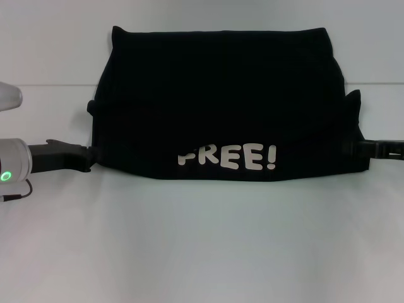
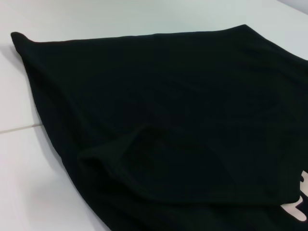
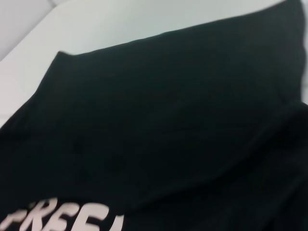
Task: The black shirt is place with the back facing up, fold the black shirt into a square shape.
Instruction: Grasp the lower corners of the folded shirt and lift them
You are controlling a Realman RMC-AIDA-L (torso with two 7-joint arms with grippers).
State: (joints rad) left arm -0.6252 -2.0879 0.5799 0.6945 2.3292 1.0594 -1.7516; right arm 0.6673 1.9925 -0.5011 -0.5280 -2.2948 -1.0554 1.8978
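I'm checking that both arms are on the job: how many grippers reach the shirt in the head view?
2. The left gripper meets the black shirt at its near left edge; the right gripper meets its near right edge. Their fingertips are hidden against the dark fabric.

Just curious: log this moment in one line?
soft black fabric shirt: folded, white "FREE!" print up | left gripper: at left edge | right gripper: at right edge

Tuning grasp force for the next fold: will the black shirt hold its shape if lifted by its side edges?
Probably not. The black shirt shows soft creases and a doubled-over layer in the left wrist view, so it should sag between grips. It looks thin and light. The white table looks smooth, so pushing may slide or bunch it.
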